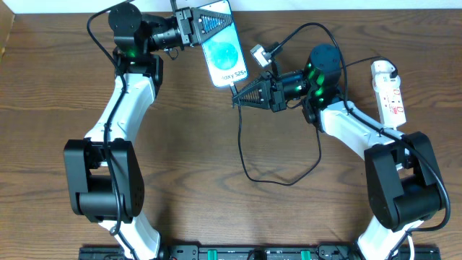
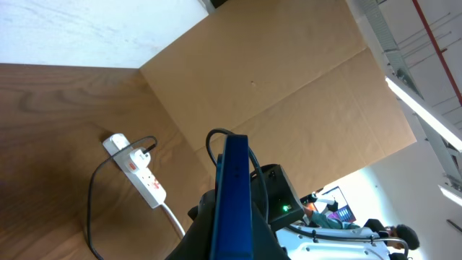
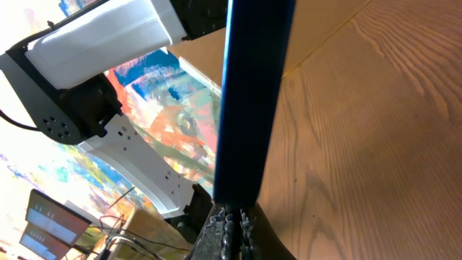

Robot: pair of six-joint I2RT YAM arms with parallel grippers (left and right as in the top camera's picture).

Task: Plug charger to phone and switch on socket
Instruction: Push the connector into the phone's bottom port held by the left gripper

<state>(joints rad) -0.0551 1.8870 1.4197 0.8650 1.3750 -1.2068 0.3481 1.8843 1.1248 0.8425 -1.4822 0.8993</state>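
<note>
The phone [image 1: 223, 56] has a lit blue screen and is held above the table at the top centre. My left gripper [image 1: 204, 26] is shut on its upper end; in the left wrist view the phone [image 2: 236, 191] shows edge-on between the fingers [image 2: 234, 242]. My right gripper [image 1: 239, 94] is shut on the charger plug tip right at the phone's lower edge. In the right wrist view the phone's edge [image 3: 253, 101] stands just above the fingertips [image 3: 232, 217]. The charger cable [image 1: 249, 162] loops over the table. The white socket [image 1: 390, 90] lies at the far right and shows in the left wrist view [image 2: 137, 170].
A brown cardboard sheet [image 2: 274, 87] stands along the table's right side. The charger cable [image 2: 90, 209] runs from the socket across the wood. A small wrist camera is mounted on the right arm.
</note>
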